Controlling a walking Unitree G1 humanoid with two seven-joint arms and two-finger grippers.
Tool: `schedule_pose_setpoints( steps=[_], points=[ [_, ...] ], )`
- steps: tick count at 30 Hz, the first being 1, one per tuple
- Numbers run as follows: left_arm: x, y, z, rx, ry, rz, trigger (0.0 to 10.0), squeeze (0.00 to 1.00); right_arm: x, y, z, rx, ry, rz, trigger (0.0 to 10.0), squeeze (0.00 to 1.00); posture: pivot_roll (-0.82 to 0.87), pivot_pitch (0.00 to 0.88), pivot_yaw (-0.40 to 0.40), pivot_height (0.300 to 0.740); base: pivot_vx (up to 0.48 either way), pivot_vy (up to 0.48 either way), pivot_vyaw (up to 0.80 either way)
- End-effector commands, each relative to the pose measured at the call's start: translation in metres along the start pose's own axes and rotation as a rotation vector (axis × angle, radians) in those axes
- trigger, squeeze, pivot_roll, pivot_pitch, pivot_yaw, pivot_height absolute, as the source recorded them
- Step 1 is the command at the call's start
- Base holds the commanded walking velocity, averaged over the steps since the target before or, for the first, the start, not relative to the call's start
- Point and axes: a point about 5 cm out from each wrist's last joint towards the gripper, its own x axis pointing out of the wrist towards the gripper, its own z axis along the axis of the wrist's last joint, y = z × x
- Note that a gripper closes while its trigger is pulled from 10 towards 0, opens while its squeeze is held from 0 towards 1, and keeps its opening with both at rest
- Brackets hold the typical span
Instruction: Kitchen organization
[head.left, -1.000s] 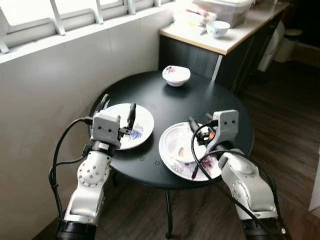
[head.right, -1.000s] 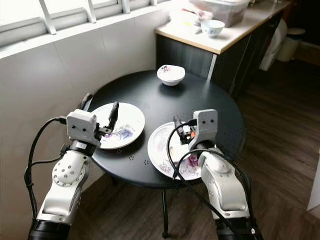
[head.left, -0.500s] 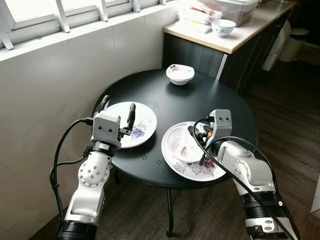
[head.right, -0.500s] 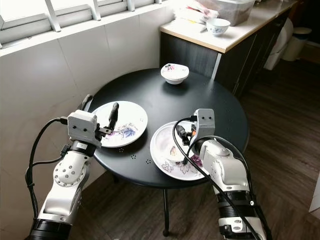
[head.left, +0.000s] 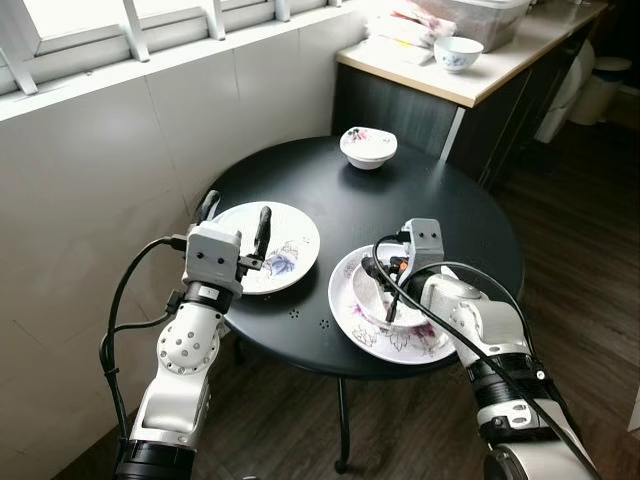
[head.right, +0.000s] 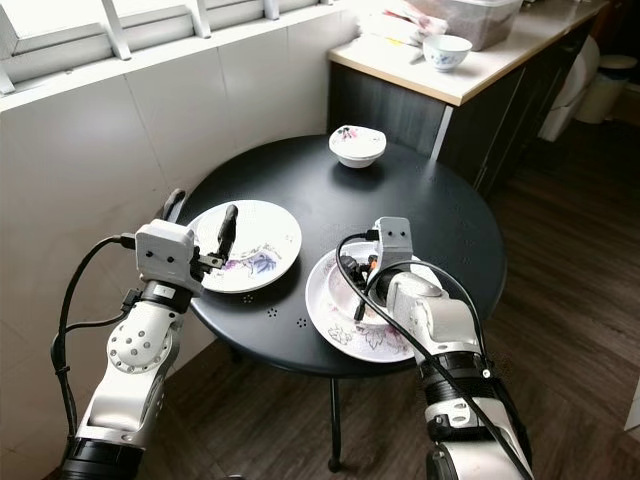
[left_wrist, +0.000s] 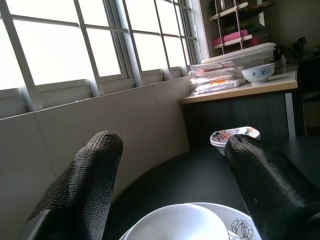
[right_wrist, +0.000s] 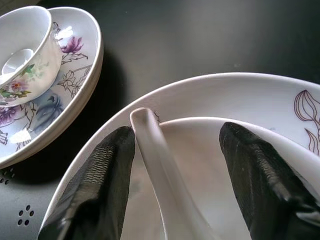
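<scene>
While the left gripper (head.left: 235, 214) hovers fingers spread over the near edge of the left plate (head.left: 288, 226), centre-left of the head view, the right gripper (right_wrist: 175, 175) sits low over the right plate (head.left: 348, 318) at centre, its fingers apart on either side of a white spoon (right_wrist: 160, 170), not closed on it. Spoon handle lies in a white bowl (right_wrist: 200, 135) stacked on that floral plate. Right wrist view: left plate (right_wrist: 75, 75) in the upper left of frame carries a small floral cup (right_wrist: 30, 50). Both plates rest on a round black table (head.left: 440, 200). Small floral bowl (head.left: 368, 147) stands at the table's far edge, upper centre, well apart from both plates. Cream counter (head.left: 470, 85) at upper right holds a blue-patterned bowl (head.left: 459, 53) and a clear plastic container (head.left: 480, 15). Tiled wall and window (head.left: 120, 30) fill the upper left.
</scene>
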Motion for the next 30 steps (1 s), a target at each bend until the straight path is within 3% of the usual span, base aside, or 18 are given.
schedule_pose_setpoints(
  steps=[1, 12, 30],
  points=[
    [0.002, 0.000, 0.002, 0.013, -0.006, 0.002, 10.0, 0.00, 0.002, -0.001, 0.003, -0.004, -0.007, -0.003, 10.0, 0.00, 0.00, 0.000, -0.044, 0.740, 0.000, 0.000, 0.00],
    [0.003, 0.000, 0.002, 0.013, -0.003, 0.003, 10.0, 0.00, -0.001, 0.007, 0.011, -0.121, -0.068, -0.006, 10.0, 0.00, -0.01, 0.000, -0.043, 0.740, 0.000, 0.000, 0.00],
    [0.004, 0.000, 0.001, 0.014, 0.003, 0.006, 10.0, 0.00, 0.000, 0.007, -0.003, -0.112, 0.034, 0.037, 10.0, 0.00, -0.01, 0.000, -0.045, 0.740, 0.000, 0.000, 0.00]
  ],
)
